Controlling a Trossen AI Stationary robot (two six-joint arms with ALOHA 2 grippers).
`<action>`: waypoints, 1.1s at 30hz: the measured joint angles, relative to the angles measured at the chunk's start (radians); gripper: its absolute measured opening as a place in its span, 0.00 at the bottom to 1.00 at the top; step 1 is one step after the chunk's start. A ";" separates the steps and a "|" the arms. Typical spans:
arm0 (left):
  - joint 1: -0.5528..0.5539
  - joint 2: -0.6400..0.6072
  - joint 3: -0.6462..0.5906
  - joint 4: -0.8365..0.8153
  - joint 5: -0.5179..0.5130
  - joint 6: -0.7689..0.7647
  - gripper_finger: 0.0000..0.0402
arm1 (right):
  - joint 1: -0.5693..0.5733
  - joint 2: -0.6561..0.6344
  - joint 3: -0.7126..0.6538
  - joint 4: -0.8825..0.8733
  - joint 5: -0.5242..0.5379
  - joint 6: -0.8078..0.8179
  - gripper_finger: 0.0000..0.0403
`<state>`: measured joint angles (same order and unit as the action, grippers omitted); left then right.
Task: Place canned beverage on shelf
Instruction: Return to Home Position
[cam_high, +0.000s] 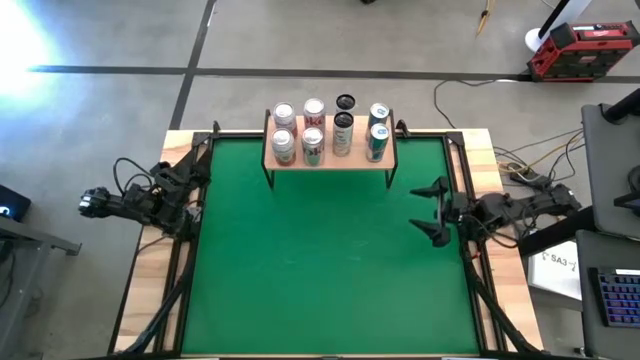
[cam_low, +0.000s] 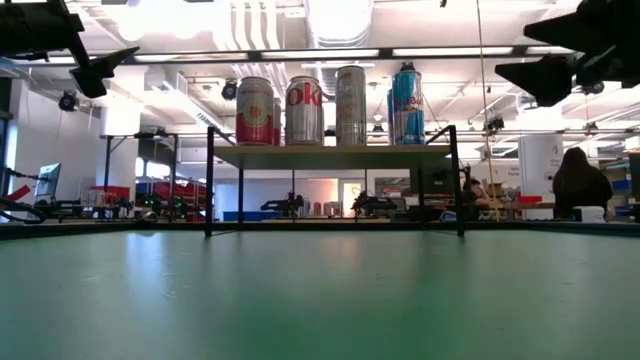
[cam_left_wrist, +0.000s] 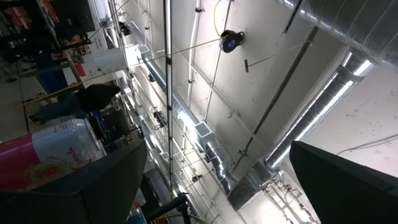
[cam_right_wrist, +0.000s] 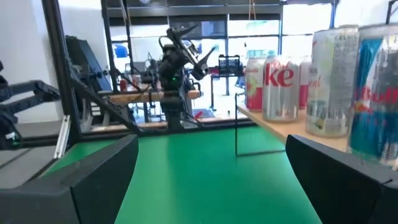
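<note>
From above, the shelf (cam_high: 330, 162) stands at the far middle edge of the green mat (cam_high: 320, 280) with eight cans (cam_high: 313, 145) on it in two rows of four, whereas in the low view the front four hide most of the rest. The left wrist view, tilted toward the ceiling, shows the left gripper (cam_left_wrist: 216, 145) with its fingers spread wide, near the table's left edge. The right gripper (cam_high: 420, 209) hangs over the mat's right side, fingers apart and holding nothing. The mat lies on a light-wood table (cam_high: 480, 150), and the room beyond shows ceiling ducts (cam_low: 340, 20), strip lights and a seated person (cam_low: 580, 185).
</note>
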<state>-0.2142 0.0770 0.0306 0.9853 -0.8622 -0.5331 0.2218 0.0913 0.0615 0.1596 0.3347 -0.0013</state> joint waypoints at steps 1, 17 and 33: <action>0.000 0.000 0.000 0.000 0.000 0.000 0.95 | 0.000 -0.015 -0.011 -0.003 -0.002 0.000 0.99; 0.000 0.000 0.000 0.000 0.000 0.000 0.95 | 0.000 -0.091 -0.047 -0.081 -0.044 -0.053 0.99; 0.000 0.000 0.000 -0.008 0.000 0.000 0.95 | 0.000 -0.051 -0.049 -0.105 -0.047 -0.081 0.99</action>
<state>-0.2146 0.0769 0.0307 0.9775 -0.8623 -0.5331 0.2218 0.0406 0.0126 0.0544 0.2876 -0.0826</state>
